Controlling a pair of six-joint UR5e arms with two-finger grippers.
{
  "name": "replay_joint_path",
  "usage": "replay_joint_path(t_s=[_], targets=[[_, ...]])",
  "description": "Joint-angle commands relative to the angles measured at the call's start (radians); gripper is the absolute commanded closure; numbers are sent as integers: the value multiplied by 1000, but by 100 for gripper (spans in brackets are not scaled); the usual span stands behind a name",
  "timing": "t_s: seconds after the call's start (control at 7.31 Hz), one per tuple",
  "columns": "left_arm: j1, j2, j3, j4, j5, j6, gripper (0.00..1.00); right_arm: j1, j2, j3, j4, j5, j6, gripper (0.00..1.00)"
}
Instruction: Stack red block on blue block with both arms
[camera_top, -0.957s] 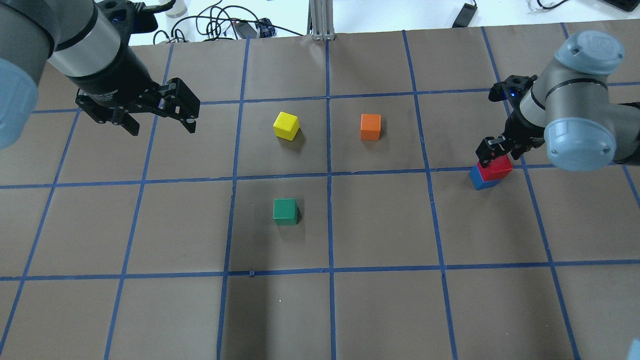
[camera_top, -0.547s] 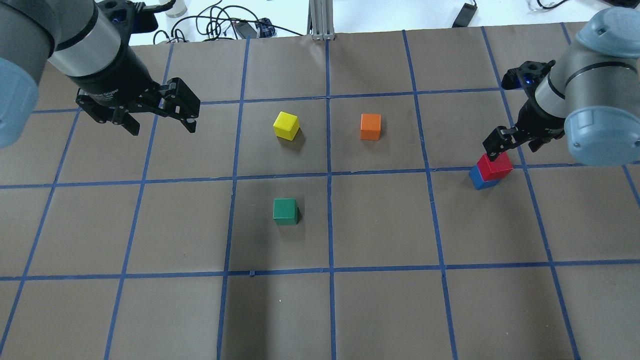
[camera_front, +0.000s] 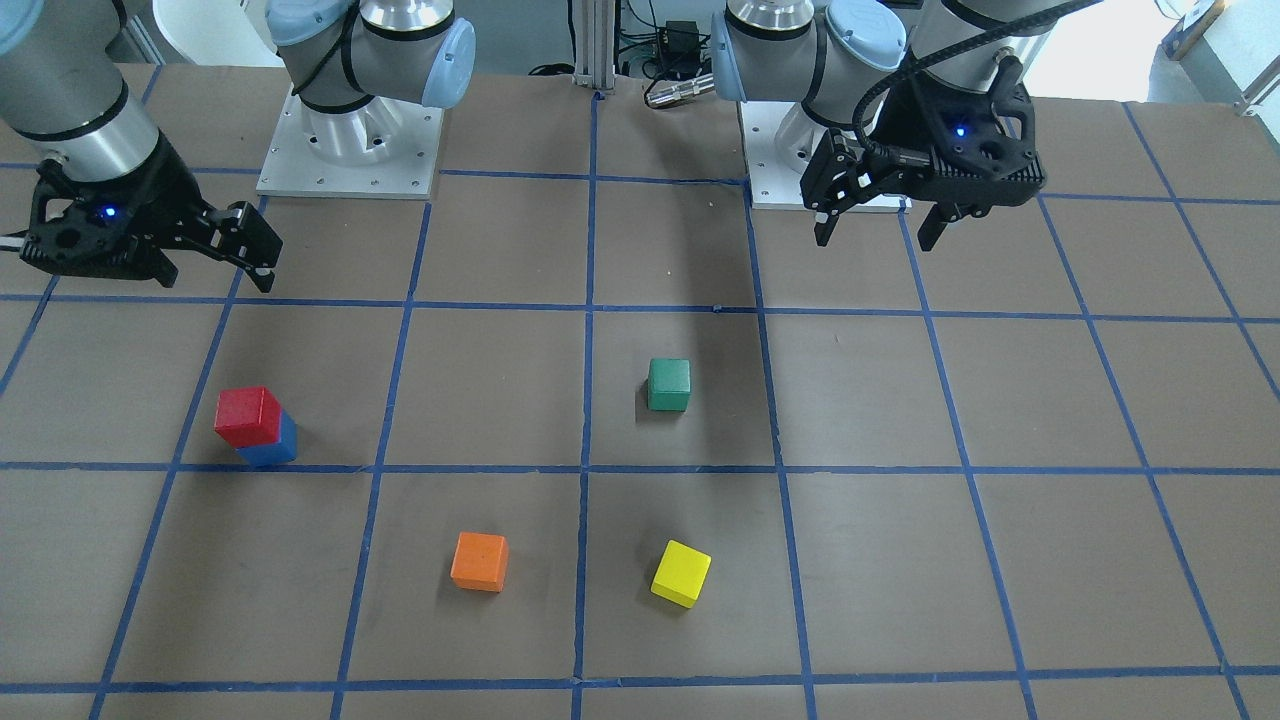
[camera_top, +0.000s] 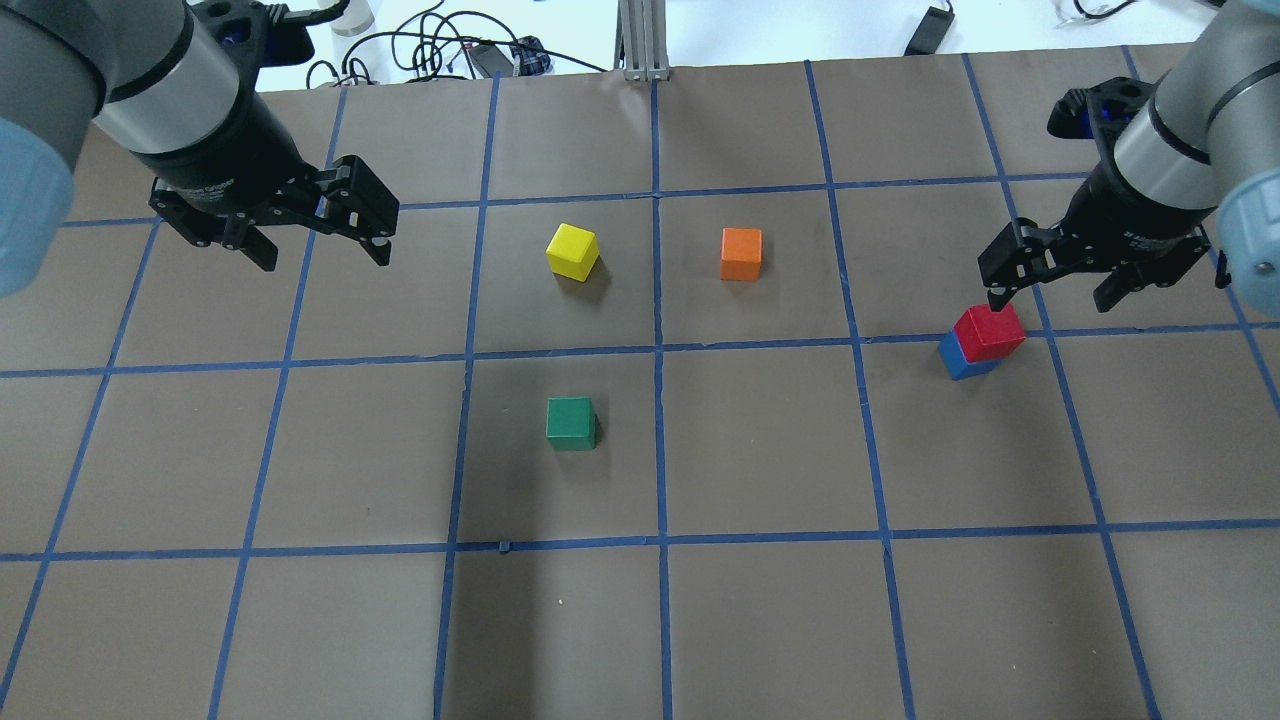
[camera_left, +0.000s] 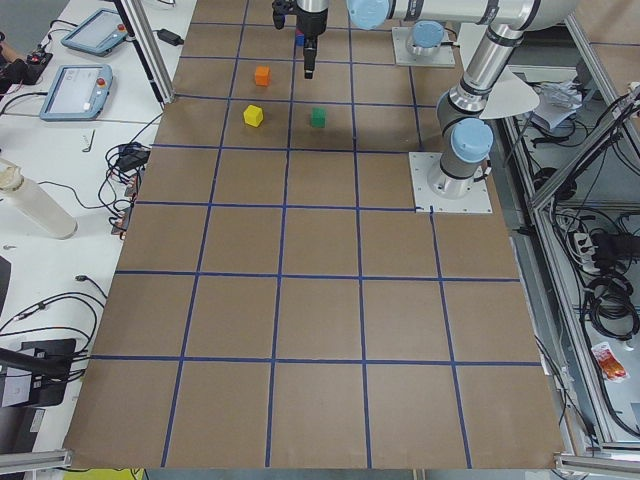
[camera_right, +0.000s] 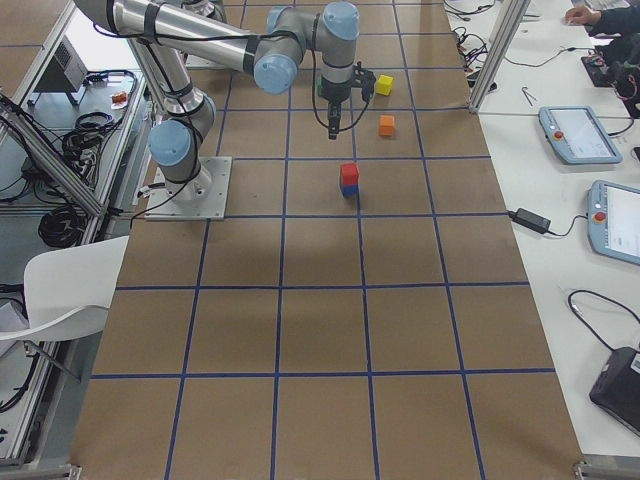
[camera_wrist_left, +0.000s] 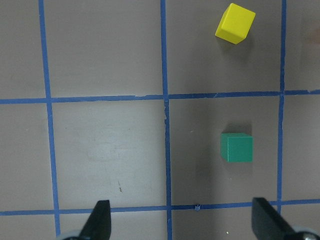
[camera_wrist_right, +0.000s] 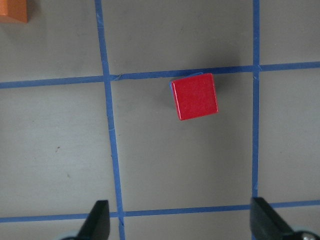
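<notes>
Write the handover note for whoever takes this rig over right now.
Left gripper: open, empty, hovering well away from the red block.
Right gripper: open, empty, above the red block, touching nothing.
The red block sits on the blue block, nearly aligned and released.
Done: the stacking.
Left: probably only parking both arms.

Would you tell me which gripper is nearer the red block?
Right. The right gripper hangs near the red block, raised clear of it; the left gripper is far off on the other side.
</notes>
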Motion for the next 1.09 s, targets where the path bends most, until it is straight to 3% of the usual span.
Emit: replay_joint_path(t_s=[0.0,0.27,0.55,0.68,0.96], targets=[[0,0,0,0,0,0,0,161,19,-20,3,-9,189,0],[0,0,0,0,0,0,0,232,19,-23,7,-78,236,0],[0,0,0,0,0,0,0,226,14,-80,32,-63,222,0],[0,0,0,0,0,0,0,226,23,-138,129,-39,222,0],[0,0,0,0,0,1,0,217,29,-169,164,1,222,0]])
